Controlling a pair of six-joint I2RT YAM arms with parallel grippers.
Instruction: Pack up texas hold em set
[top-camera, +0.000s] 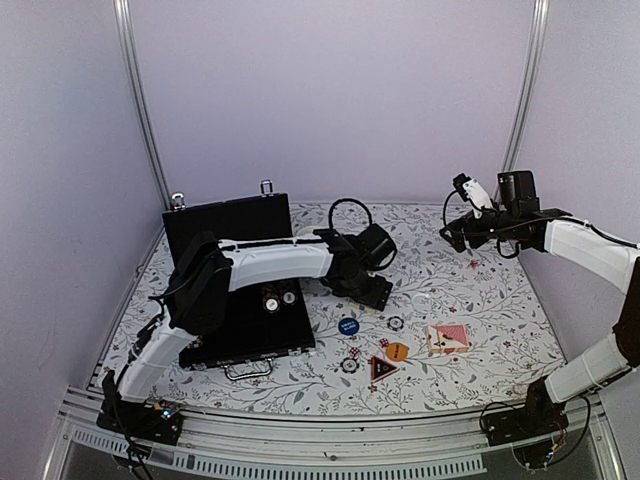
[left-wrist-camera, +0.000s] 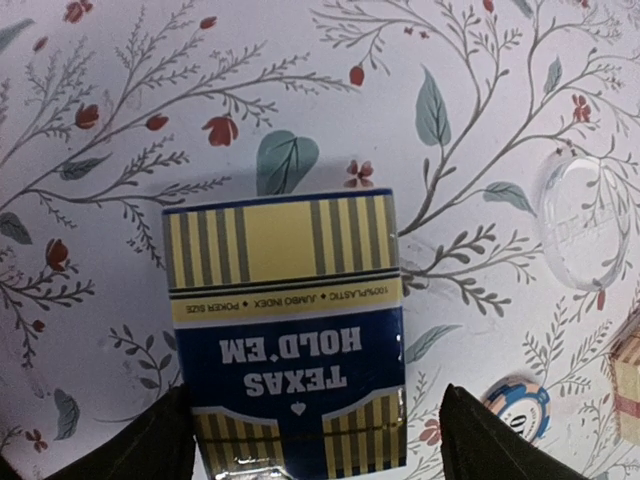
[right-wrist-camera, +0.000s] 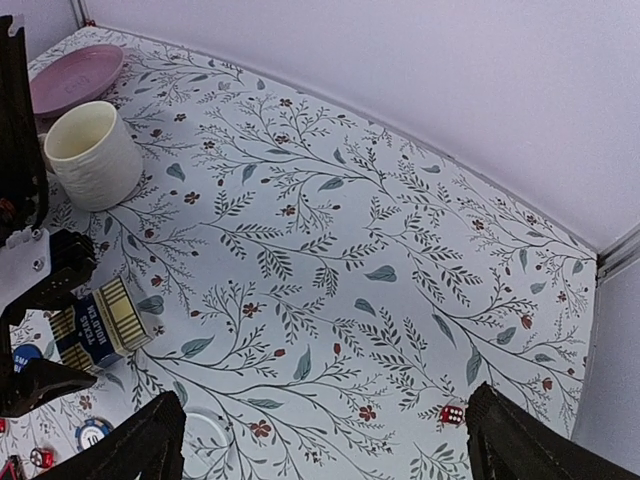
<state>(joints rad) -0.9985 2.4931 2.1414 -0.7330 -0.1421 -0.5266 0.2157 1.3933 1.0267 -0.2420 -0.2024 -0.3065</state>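
Left gripper (left-wrist-camera: 316, 400) straddled the blue Texas Hold'em deck (left-wrist-camera: 290, 320) on the floral tablecloth (left-wrist-camera: 100, 200), fingers unclenched. Right gripper (right-wrist-camera: 322, 420) was spread and empty. Case (top-camera: 228, 222) lay open to the left. Risk: uneven closure skewing the slick deck.

The table (top-camera: 480, 290) is being viewed whole from above and behind. The deck (left-wrist-camera: 290, 340) is being looked down on closely from the left wrist, and is being caught obliquely, farther off, from the right wrist.
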